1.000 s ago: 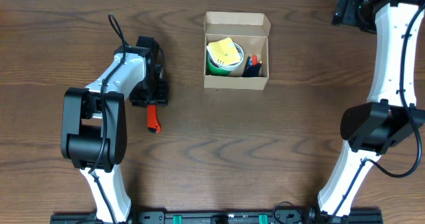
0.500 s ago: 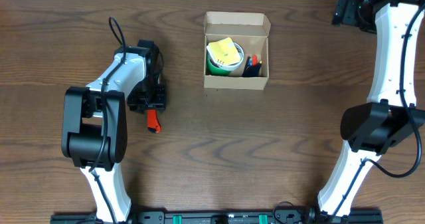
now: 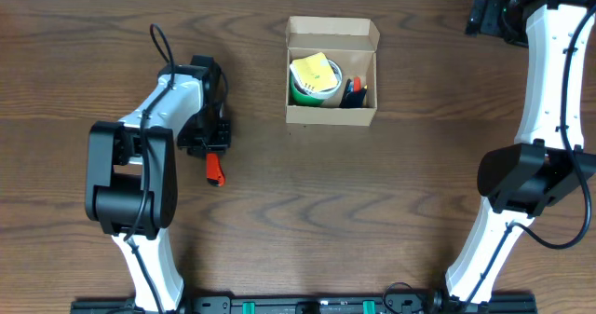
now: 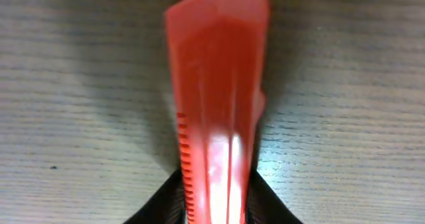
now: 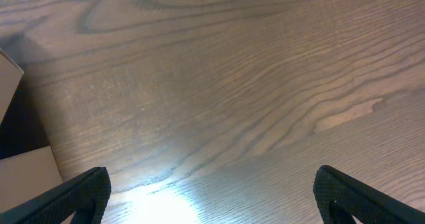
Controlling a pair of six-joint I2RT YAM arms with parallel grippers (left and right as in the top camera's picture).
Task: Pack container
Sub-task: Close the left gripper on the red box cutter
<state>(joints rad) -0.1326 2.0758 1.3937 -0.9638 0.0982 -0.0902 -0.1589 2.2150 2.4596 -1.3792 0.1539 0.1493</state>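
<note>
The container (image 3: 331, 115) is a tan cardboard box, open, flap lid folded back at the far side. Inside it are a yellow notepad (image 3: 315, 70), a green roll (image 3: 303, 95) and small red and black items (image 3: 356, 90). My left gripper (image 3: 213, 150) is left of the box, shut on a red plastic cutter (image 3: 215, 170) that lies on the table. In the left wrist view the cutter (image 4: 216, 104) fills the middle, with the fingers (image 4: 216, 211) pressed on both its sides. My right gripper (image 3: 484, 16) is open and empty at the far right corner (image 5: 212, 184).
The wooden table (image 3: 372, 211) carries only the box and the cutter. A corner of the box (image 5: 26, 167) shows at the left of the right wrist view. The right arm (image 3: 549, 81) stands along the right edge.
The left gripper has stayed low at the cutter and its fingers have narrowed onto it. The right arm and the box have not moved.
</note>
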